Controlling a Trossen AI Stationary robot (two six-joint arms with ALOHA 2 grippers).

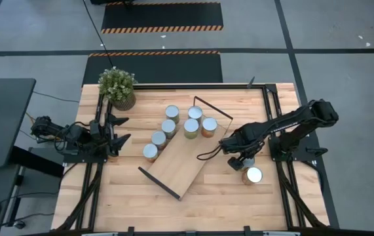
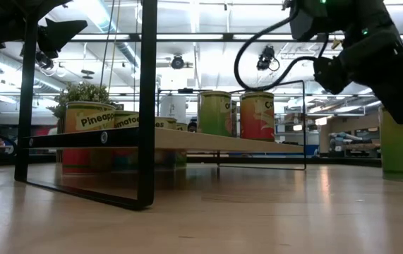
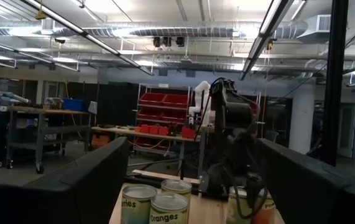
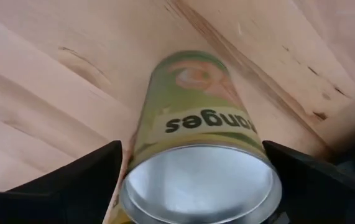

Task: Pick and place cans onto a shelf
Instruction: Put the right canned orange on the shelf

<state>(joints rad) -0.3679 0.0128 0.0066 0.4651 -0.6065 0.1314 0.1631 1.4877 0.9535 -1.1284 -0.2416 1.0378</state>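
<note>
The plank table [image 1: 128, 196] carried the shelf [image 1: 183, 164], which lay slanted across its middle, its top board holding three cans. Four more cans [image 1: 169, 127] stood on the table in a cluster along the shelf's far-left edge, near a potted plant [image 1: 117, 86]. Two cans stood together to the right of the shelf. The right gripper [image 1: 247, 162] hung just above one of them, its fingers [image 4: 71, 186] spread on either side without pinching it. The left gripper [image 1: 116, 130] waited at the table's left edge, fingers parted and empty.
</note>
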